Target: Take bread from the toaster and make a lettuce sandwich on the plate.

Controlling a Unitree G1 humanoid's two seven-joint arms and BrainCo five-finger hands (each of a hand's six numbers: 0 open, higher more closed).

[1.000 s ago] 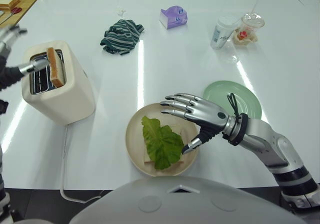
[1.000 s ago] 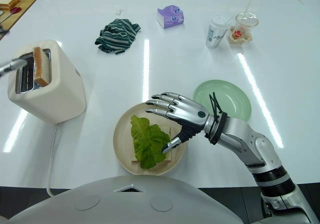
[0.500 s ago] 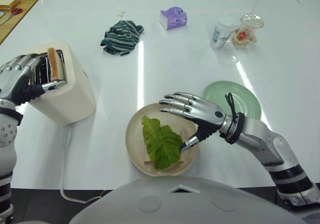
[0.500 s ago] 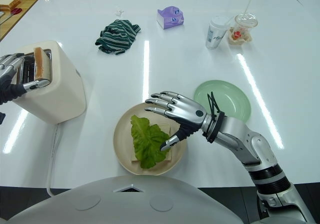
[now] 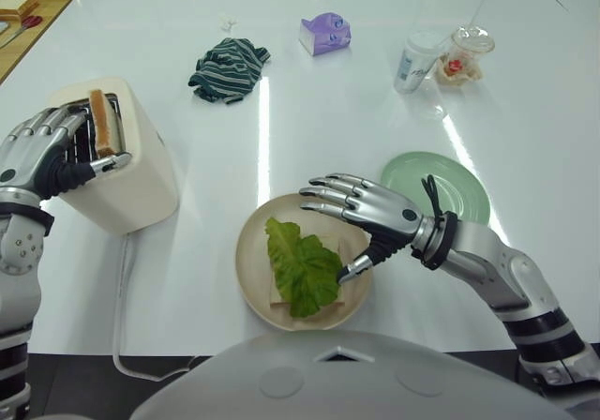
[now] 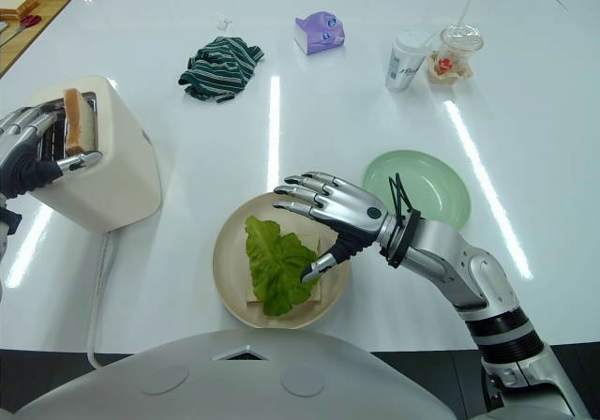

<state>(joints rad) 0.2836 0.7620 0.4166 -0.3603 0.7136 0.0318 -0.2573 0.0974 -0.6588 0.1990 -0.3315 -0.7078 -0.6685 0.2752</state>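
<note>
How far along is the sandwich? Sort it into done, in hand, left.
Done: bread topped with lettuce lies on the plate. In hand: the left hand is at the toaster, by the slice standing in its slot. Left: lay that slice over the lettuce.

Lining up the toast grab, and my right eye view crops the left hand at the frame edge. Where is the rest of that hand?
Observer: The left hand lies left of the toaster, up near its top, beside the bread slice standing in the slot.
Operator: And the wrist?
Observer: The wrist sits below the hand, left of the toaster's cord and apart from it.
</note>
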